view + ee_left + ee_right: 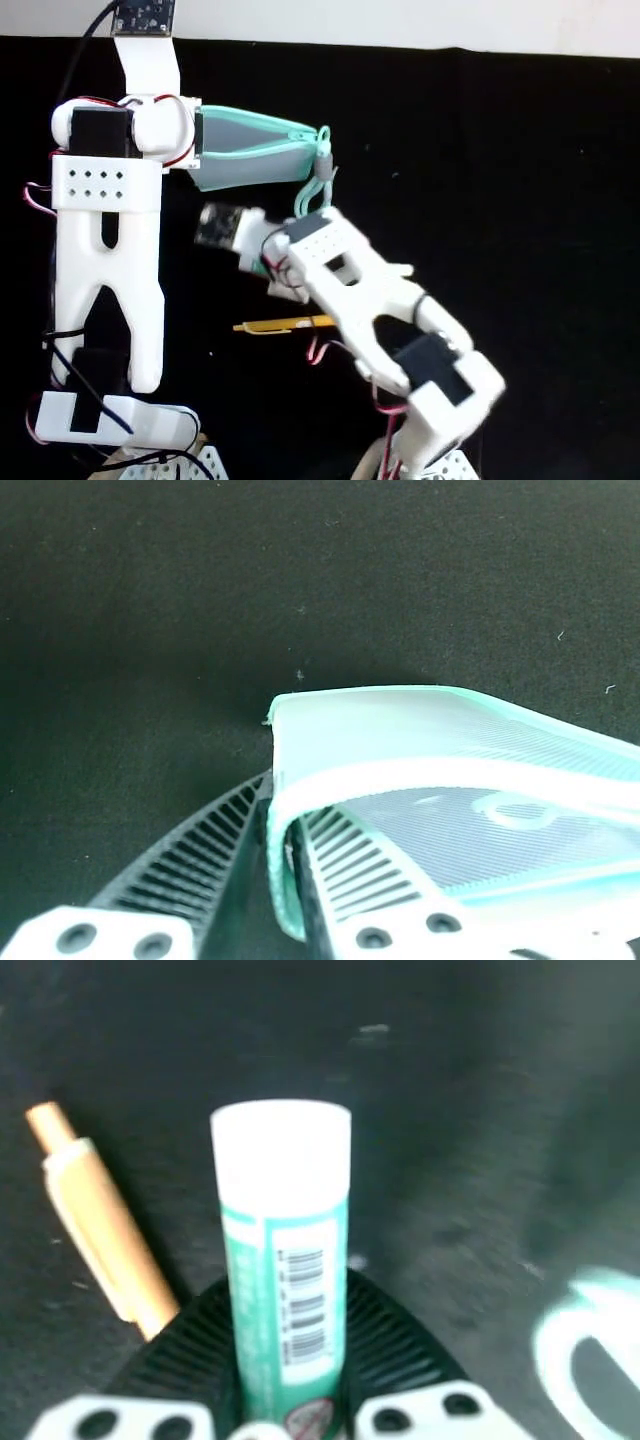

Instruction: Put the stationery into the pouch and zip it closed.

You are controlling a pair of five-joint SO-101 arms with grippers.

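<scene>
A teal mesh pouch (pixel 255 150) hangs above the black table, held at one end by my left gripper (pixel 198 140). In the left wrist view the ribbed fingers (pixel 350 870) are shut on the pouch's edge (pixel 285 780). A teal loop (pixel 310 195) hangs from the zipper at the pouch's other end. Just below that loop, my right gripper (pixel 268 268) is shut on a white and teal glue stick (pixel 285 1250), which points out past the fingers. A yellow pen (pixel 285 324) lies on the table under the right arm and beside the glue stick (pixel 100 1220).
The black table (pixel 520 200) lies open to the right of both arms. A white wall strip (pixel 400 25) runs along the far edge. The teal loop (pixel 590 1350) shows close to the right gripper.
</scene>
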